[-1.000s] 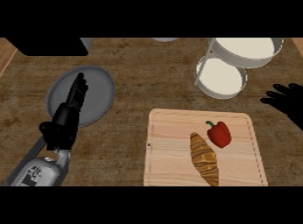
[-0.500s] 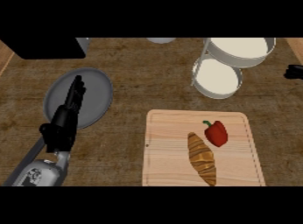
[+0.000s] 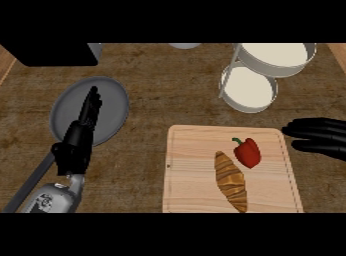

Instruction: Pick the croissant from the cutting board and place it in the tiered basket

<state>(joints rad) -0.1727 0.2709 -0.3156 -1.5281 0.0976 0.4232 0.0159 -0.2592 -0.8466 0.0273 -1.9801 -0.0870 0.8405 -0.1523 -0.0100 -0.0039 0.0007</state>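
Right robot hand (image 3: 329, 140) has returned, open and empty, beside my cutting board (image 3: 198, 195); croissant (image 3: 231, 181) unmoved.

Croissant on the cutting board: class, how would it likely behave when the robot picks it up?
The croissant is long with tapered ends, so it probably pivots if gripped off-centre. It lies flat, unlikely to roll. Being pastry, it is likely light and crushable.

Single head view, steeply down onto the counter (image 3: 168, 100), fairly close.
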